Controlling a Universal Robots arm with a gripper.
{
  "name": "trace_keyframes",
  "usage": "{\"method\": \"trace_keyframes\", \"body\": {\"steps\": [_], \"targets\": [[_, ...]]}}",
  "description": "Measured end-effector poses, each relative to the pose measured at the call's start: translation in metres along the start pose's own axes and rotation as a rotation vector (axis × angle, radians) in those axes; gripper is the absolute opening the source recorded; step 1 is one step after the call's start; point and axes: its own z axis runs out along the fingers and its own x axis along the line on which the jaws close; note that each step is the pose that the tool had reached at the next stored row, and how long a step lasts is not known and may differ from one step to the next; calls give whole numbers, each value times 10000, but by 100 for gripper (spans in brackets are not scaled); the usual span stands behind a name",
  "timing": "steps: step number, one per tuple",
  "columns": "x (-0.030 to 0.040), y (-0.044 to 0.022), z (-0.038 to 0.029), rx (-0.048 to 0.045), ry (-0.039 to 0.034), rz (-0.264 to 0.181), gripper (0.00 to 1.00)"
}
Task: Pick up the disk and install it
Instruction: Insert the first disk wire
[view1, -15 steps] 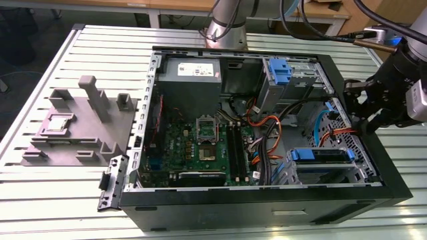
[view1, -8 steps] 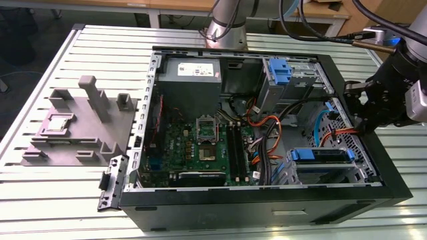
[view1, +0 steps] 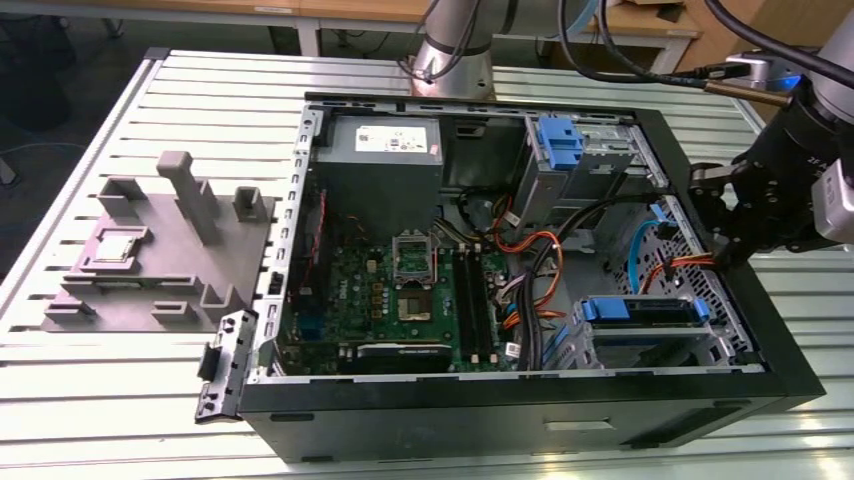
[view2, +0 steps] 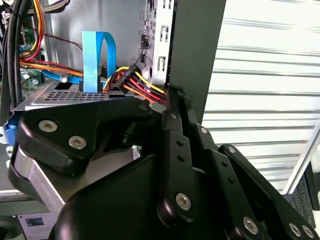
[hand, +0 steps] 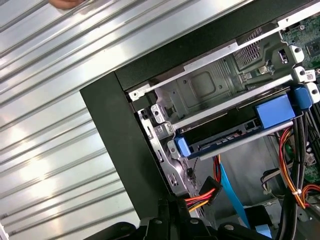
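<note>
The install looks nearly done: the disk (hand: 220, 134) sits in its bay at the computer case's (view1: 534, 412) corner, the gripper (view2: 171, 102) hangs closed on a power cable beside that wall, and final seating calls for a straight push.

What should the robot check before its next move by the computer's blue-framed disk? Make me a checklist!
1. The disk lies in the metal drive cage: ok.
2. The disk is pushed all the way in: cannot tell.
3. The claw is apart from the disk: ok.
4. The power plug with red and yellow wires is clear of the claw: not ok, the claw holds its cable.
5. The claw has room from the black case wall: not ok, it looks very close.
</note>
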Motion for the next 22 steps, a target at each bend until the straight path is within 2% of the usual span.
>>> {"method": "trace_keyframes", "body": {"steps": [5,14,16,20,22], "targets": [[6,-6,-45,-30,14,-21,18],[-5,-1,-51,-44,19,-26,16],[-40,16,-57,-45,20,-29,16],[-172,80,-82,-50,22,-41,16],[-210,98,-89,-55,29,-24,16]]}}
